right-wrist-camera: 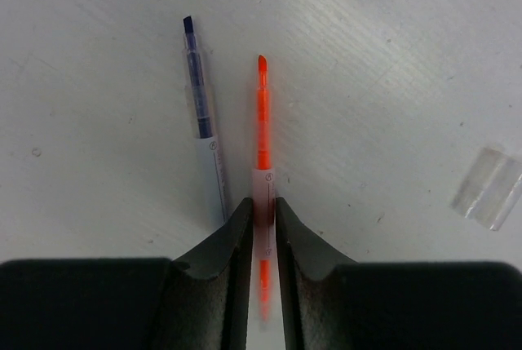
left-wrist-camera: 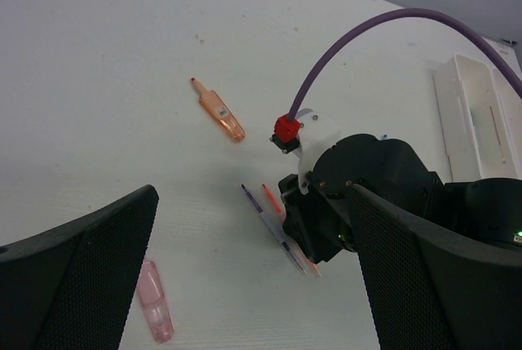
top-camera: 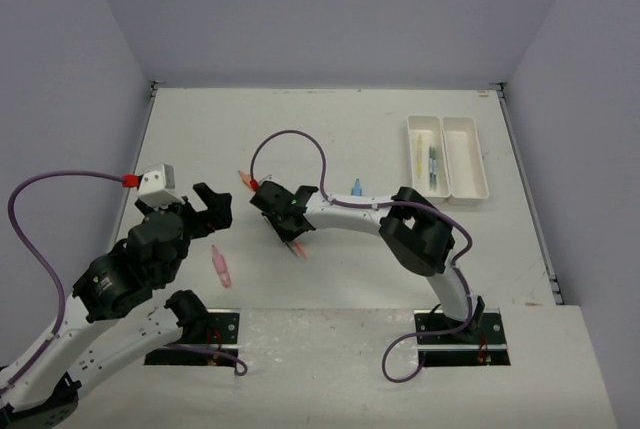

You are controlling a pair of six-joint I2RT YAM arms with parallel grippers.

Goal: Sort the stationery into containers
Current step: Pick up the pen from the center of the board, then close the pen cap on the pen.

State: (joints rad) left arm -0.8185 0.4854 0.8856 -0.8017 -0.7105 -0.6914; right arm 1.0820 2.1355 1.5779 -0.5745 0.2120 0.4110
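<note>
Fingers on R arm [right-wrist-camera: 220,260] pinch thin orange pen [right-wrist-camera: 263,121], L fingers [left-wrist-camera: 81,276] spread; I see few pens [top-camera: 432,161] in trays [top-camera: 466,161] at 2 o'clock, several loose on worktop [top-camera: 350,134].

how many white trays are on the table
2 narrow white rectangular plastic trays, side by side, far right: left tray holds pens, right tray beside it.

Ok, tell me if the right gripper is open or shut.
Shut: the right gripper pinches the orange pen, touching its barrel on both sides.
</note>
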